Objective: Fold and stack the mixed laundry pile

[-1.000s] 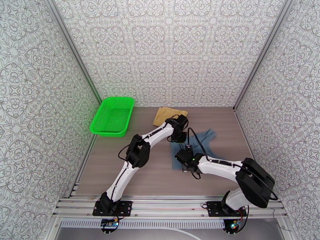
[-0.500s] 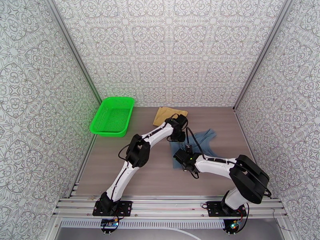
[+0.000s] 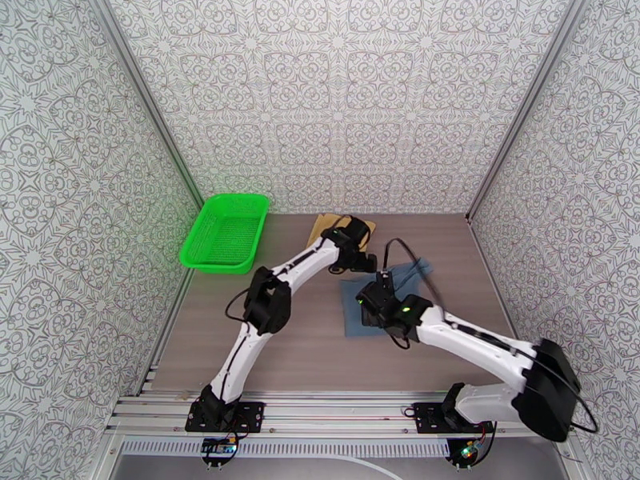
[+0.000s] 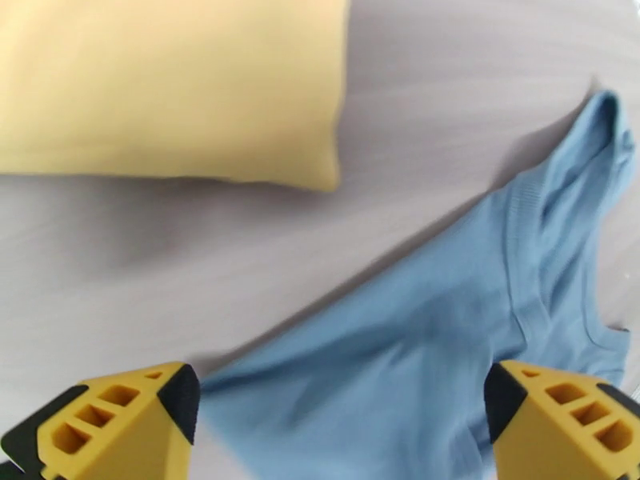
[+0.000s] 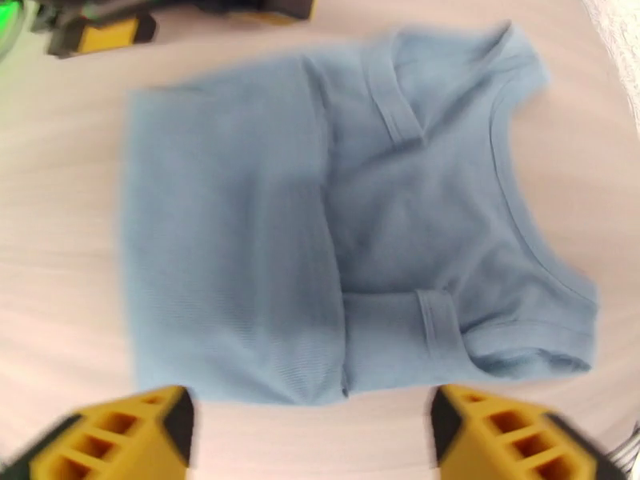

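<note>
Risk: tank top (image 5: 320,234) was laid folded once, loose flap on top. Right jaws were held wide and empty just above its near edge; a low pass could snag the flap and undo the fold. Left jaws were seen wide, empty, over its far-left corner: same hazard. Right arm (image 3: 472,342) was stretched low over the counter (image 3: 304,354), wrist pitched down. Left arm (image 3: 280,278) was reached further, wrist down. Yellow cloth (image 4: 160,82) was laid flat just beyond the tank top, apart, not yet stacked.
</note>
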